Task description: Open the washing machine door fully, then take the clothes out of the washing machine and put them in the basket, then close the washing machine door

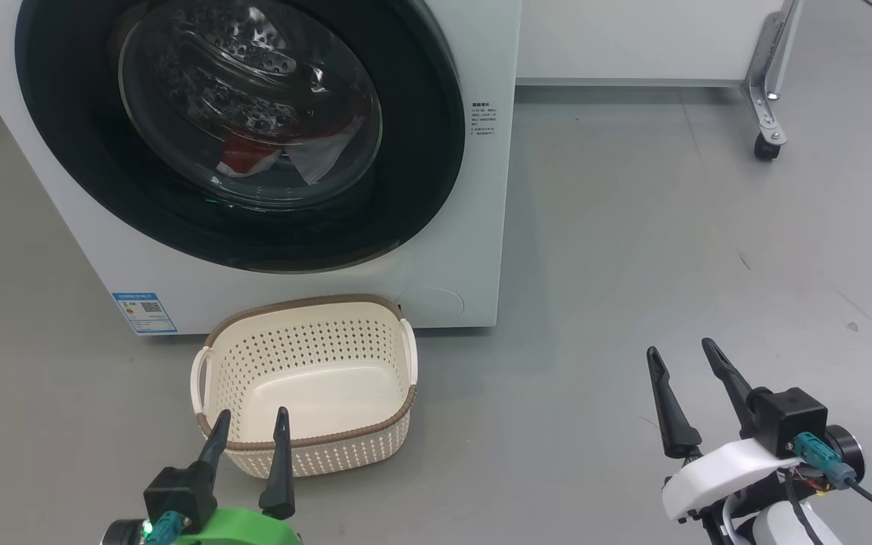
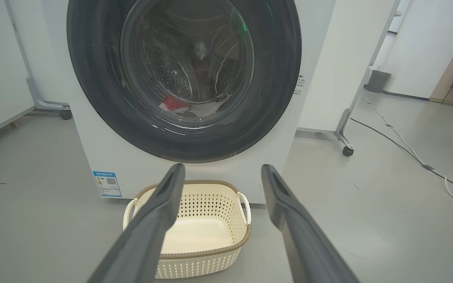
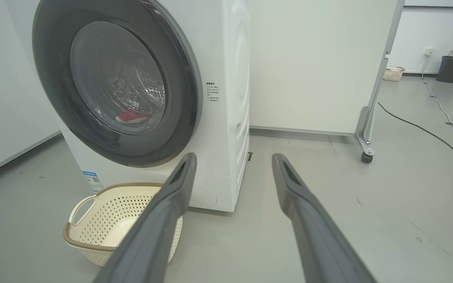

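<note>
The white washing machine [image 1: 474,250] stands ahead with its round black-rimmed door [image 1: 50,151] shut against the front. Through the glass, red and white clothes [image 1: 247,155] lie low in the steel drum; they also show in the left wrist view [image 2: 175,104] and the right wrist view [image 3: 131,116]. An empty cream basket [image 1: 375,435] with a brown rim sits on the floor right in front of the machine. My left gripper [image 1: 252,420] is open just before the basket's near rim. My right gripper [image 1: 682,352] is open over bare floor to the right, holding nothing.
Grey floor [image 1: 671,227] stretches to the right of the machine. A white panel on a castor leg [image 1: 767,144] stands at the back right. Cables [image 2: 407,151] run across the floor further right, with a dark bin [image 3: 451,67] and another small basket [image 3: 393,73] by the far wall.
</note>
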Available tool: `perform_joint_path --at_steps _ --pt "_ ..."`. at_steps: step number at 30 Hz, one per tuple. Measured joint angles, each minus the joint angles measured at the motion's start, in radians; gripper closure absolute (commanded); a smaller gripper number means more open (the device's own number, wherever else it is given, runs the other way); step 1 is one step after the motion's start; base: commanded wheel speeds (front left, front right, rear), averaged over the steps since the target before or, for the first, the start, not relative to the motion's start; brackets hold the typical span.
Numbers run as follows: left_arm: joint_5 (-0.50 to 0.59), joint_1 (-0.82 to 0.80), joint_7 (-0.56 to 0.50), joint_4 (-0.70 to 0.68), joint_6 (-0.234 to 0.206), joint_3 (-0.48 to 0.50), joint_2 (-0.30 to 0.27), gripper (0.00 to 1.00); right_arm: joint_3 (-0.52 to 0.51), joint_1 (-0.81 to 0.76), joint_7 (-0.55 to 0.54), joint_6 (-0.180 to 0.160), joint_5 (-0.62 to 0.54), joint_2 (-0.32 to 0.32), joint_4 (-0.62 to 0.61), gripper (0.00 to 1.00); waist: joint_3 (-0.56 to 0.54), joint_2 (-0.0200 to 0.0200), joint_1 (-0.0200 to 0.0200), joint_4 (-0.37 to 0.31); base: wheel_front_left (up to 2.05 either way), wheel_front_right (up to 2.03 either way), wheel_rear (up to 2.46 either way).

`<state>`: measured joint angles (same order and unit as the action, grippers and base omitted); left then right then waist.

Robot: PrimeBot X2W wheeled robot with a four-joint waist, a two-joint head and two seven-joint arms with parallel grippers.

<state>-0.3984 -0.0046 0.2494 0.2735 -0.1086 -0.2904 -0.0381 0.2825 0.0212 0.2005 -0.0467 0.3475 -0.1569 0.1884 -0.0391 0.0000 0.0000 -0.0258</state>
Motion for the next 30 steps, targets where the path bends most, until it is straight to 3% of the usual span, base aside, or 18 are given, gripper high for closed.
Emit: perform_joint_path --at_steps 30 --pt "-0.015 -0.02 0.0 0.063 -0.002 -0.016 0.0 0.0 -0.002 0.012 0.0 0.0 0.011 0.007 0.035 0.0 0.001 0.0 0.0 -0.003 0.0 0.0 0.0"
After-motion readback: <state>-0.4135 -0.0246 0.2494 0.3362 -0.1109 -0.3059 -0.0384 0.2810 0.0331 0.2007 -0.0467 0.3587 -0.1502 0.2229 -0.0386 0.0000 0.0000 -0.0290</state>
